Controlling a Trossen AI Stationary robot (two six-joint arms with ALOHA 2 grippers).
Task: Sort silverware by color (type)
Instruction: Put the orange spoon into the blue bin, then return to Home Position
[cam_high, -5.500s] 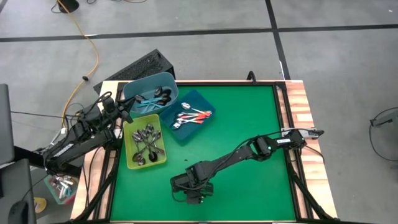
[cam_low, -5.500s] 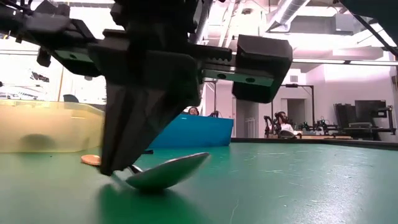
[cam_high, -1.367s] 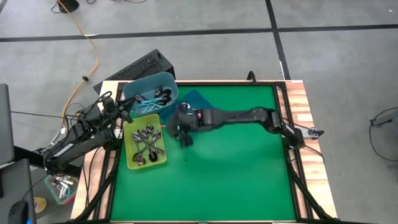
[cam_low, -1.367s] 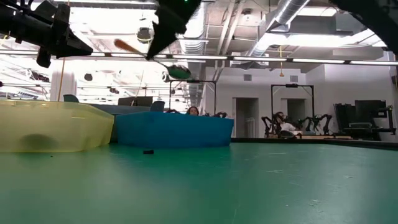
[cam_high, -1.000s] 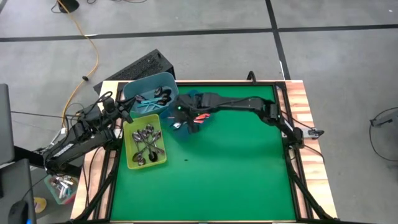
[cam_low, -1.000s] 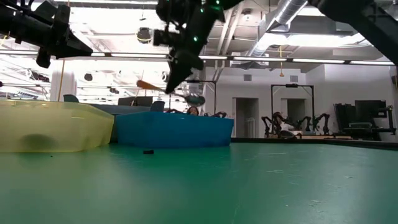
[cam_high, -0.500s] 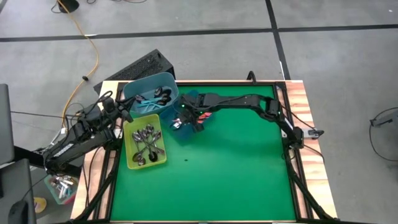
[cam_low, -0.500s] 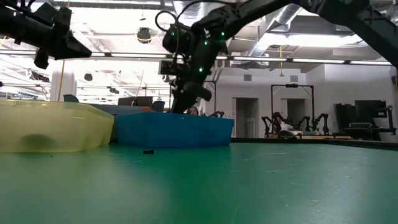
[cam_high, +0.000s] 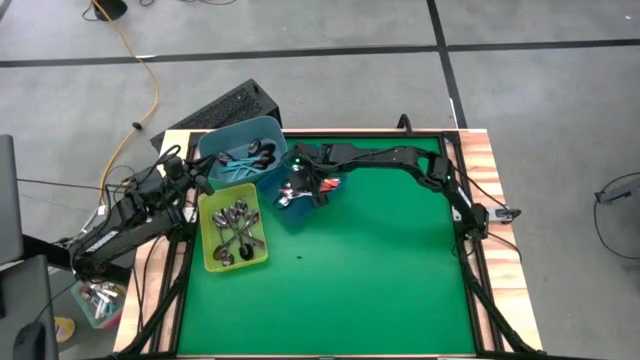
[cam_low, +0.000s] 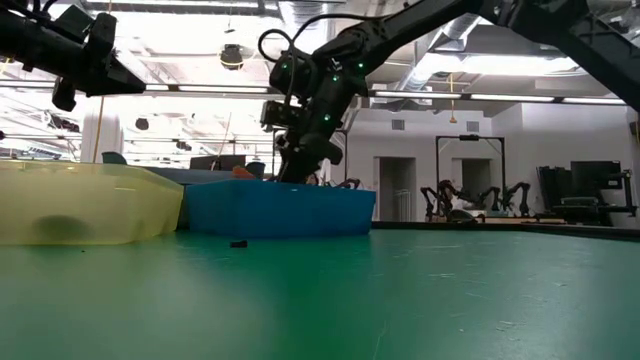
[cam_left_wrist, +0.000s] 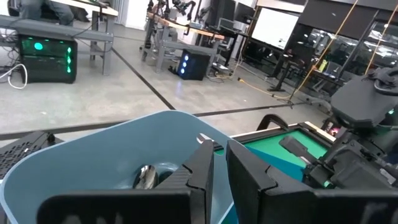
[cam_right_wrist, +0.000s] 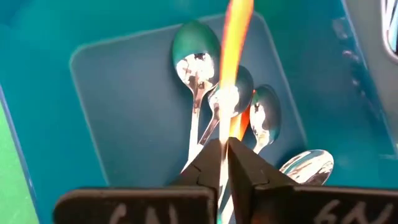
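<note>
My right gripper (cam_right_wrist: 224, 149) hangs over the dark blue bin (cam_high: 322, 162), low above its rim (cam_low: 280, 190), shut on an orange-handled spoon (cam_right_wrist: 236, 43). Several shiny spoons (cam_right_wrist: 196, 53) with orange handles lie on the bin's floor below it. A light teal bin (cam_high: 262, 128) holds teal-handled spoons (cam_high: 240, 160). A yellow-green bin (cam_high: 210, 262) holds plain metal spoons (cam_high: 235, 228). My left gripper (cam_left_wrist: 219, 168) waits shut above the teal bin's near rim (cam_left_wrist: 112, 130), with nothing between its fingers. My right gripper pinches the orange-handled spoon between its two fingertips (cam_right_wrist: 245, 165), slanting down from above into the dark blue bin. The orange handle (cam_right_wrist: 235, 68) runs straight out ahead of the fingers, blurred. The spoon is clear of the bin's floor; which part of it the fingers have is hidden by them.
The three bins stand together at the green mat's far left corner. A small dark speck (cam_high: 298, 256) lies on the mat (cam_high: 400, 270) in front of them. A black box (cam_high: 225, 105) stands behind the teal bin.
My right gripper has sunk toward the dark blue bin with the orange-handled spoon and tipped further down, moving a little toward the table's far edge. The spoon, a second ago well above the bin's rim, is now just above it.
</note>
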